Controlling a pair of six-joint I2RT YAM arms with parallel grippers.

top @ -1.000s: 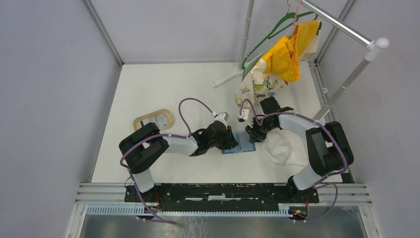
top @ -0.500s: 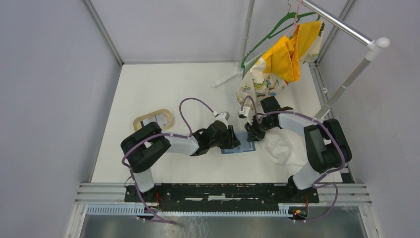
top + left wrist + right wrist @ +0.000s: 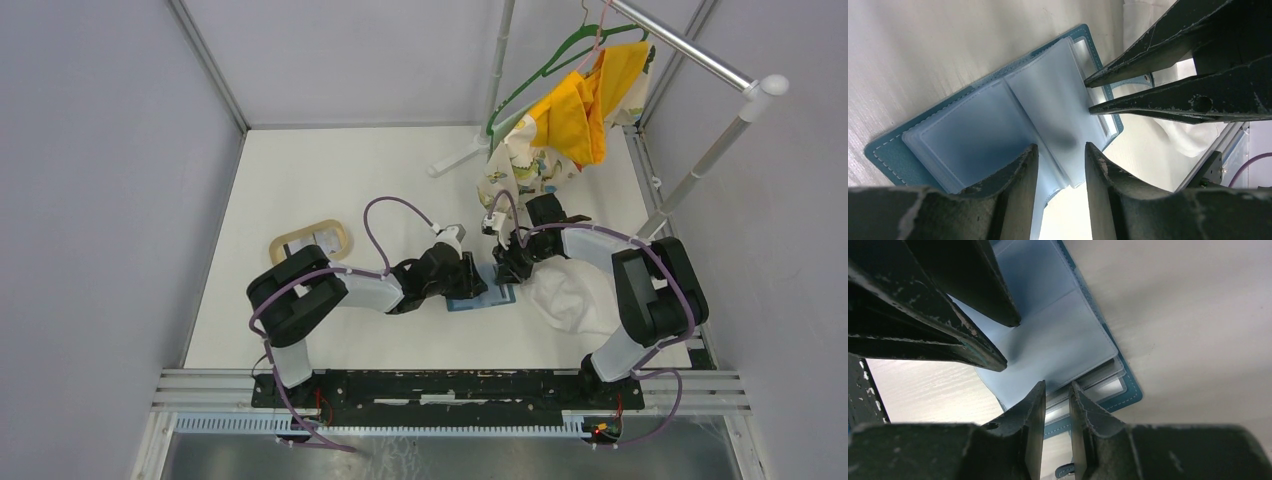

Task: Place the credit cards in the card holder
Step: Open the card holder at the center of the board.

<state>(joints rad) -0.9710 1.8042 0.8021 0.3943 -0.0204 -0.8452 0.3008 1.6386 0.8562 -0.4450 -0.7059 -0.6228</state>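
The blue card holder [image 3: 497,298] lies open on the white table, its clear sleeves [image 3: 973,135] facing up. My left gripper [image 3: 1061,155] stands open astride the near edge of the sleeves, clamping nothing. From the opposite side my right gripper [image 3: 1058,390] hangs over the far edge of the card holder [image 3: 1048,340], its jaws a narrow gap apart with nothing visibly pinched. Its tips [image 3: 1089,93] reach the edge of one sleeve. Pale credit cards [image 3: 322,240] lie in a tan oval tray at the left. No card is in either gripper.
The tan tray [image 3: 290,247] sits left of the arms. A white cloth [image 3: 575,295] lies crumpled just right of the card holder. At the back right, a metal clothes rack [image 3: 700,60] holds yellow and patterned garments [image 3: 575,110].
My left gripper's jaws have spread wider over the sleeves. Both arms have stayed almost in place at the card holder.
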